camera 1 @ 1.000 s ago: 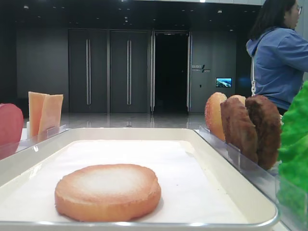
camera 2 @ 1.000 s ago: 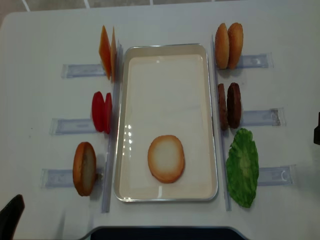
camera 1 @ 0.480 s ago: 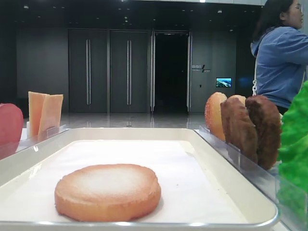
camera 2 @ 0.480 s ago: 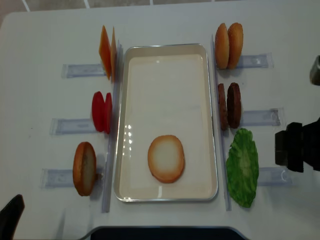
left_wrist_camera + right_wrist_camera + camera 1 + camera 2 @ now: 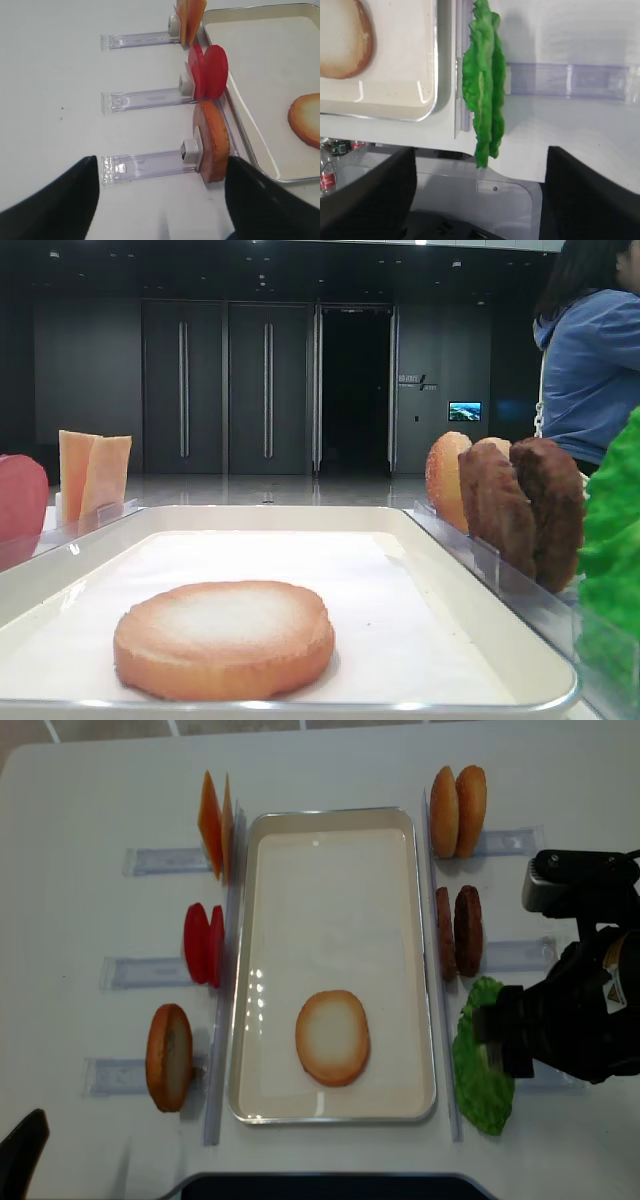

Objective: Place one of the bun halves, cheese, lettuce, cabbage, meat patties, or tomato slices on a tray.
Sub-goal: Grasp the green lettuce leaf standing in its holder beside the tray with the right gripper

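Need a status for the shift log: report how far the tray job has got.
Done: one bun half lies flat on the tray. In hand: the right gripper, open and empty, is over the lettuce. Left: grasp the leaf and place it. The left gripper is open near the standing bun half.

You've got the right arm [image 5: 575,1020] on the right side of the overhead view: black, blocky housings, a grey-silver module at its upper end, a small white marking on the black shell, a thin dark cable looping at the top right. Both wrist views show only matte black finger [image 5: 367,195] slabs in the lower corners, plain. Lower left overhead: one black tip.
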`<action>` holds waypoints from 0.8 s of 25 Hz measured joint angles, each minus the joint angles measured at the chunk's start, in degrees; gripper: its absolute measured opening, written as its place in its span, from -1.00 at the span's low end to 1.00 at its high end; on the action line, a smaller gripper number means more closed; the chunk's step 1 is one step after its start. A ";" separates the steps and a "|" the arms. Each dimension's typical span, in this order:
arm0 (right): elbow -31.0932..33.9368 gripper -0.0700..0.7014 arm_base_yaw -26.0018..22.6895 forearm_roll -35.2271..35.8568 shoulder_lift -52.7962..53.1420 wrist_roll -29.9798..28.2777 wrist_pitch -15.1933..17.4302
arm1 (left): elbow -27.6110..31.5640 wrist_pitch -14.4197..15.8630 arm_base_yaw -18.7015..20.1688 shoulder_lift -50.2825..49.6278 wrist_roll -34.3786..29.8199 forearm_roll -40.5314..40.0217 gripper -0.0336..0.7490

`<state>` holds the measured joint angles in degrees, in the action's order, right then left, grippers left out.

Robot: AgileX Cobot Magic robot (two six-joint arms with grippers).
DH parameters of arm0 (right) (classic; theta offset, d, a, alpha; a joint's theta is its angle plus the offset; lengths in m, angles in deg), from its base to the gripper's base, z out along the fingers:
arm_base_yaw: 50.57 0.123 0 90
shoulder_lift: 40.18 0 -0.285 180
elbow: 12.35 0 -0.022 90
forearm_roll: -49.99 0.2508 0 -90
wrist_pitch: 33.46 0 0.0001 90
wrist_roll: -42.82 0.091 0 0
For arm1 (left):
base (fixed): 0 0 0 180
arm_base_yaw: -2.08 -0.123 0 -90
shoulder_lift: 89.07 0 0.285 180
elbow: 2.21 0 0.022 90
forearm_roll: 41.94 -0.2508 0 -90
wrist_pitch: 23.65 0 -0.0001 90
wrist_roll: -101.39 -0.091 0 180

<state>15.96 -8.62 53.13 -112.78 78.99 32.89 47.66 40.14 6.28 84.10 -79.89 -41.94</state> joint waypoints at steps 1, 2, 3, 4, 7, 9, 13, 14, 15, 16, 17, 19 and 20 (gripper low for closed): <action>-0.13 0.57 0.07 0.00 -0.42 0.00 -0.83 | 0.00 0.00 0.00 0.00 0.00 0.00 0.61; -0.13 0.57 0.07 0.00 -0.89 0.00 -1.46 | 0.00 0.00 0.00 0.00 0.00 0.00 0.61; -0.13 0.57 0.07 -0.12 -1.27 -0.05 -2.13 | 0.00 0.00 0.00 0.00 0.00 0.00 0.61; -0.13 0.57 0.07 -0.26 -1.79 -0.13 -2.62 | 0.00 0.00 0.00 0.00 0.00 0.00 0.61; -0.13 0.57 0.07 -1.00 -3.39 -0.44 -3.95 | 0.00 0.00 0.00 0.00 0.00 0.00 0.61; -0.13 0.57 0.07 -1.96 -4.37 -0.61 -4.47 | 0.00 0.00 0.00 0.00 0.00 0.00 0.61; -0.13 0.57 0.07 -3.13 -5.87 -0.68 -5.07 | 0.00 0.00 0.00 0.00 0.00 0.00 0.61; -0.13 0.55 0.07 -3.51 -6.25 -0.74 -5.17 | 0.00 0.00 0.00 0.00 0.00 0.00 0.61; -0.14 0.53 0.07 -3.60 -6.68 -0.80 -5.29 | 0.00 0.00 0.00 0.00 0.00 0.00 0.61; -0.14 0.51 0.07 -3.65 -7.10 -0.93 -5.39 | 0.00 0.00 0.00 0.00 0.00 0.00 0.61; -0.14 0.48 0.07 -3.65 -7.45 -1.13 -5.46 | 0.00 0.00 0.00 0.00 0.00 0.00 0.61; -0.14 0.42 0.07 -3.65 -8.30 -1.56 -5.61 | 0.00 0.00 0.00 0.00 0.00 0.00 0.61; -0.14 0.39 0.07 -3.65 -8.61 -1.69 -5.73 | 0.00 0.00 0.00 0.00 0.00 0.00 0.61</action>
<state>15.82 -8.55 49.48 -121.39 77.30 27.17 47.66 40.14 6.28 84.10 -79.89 -41.94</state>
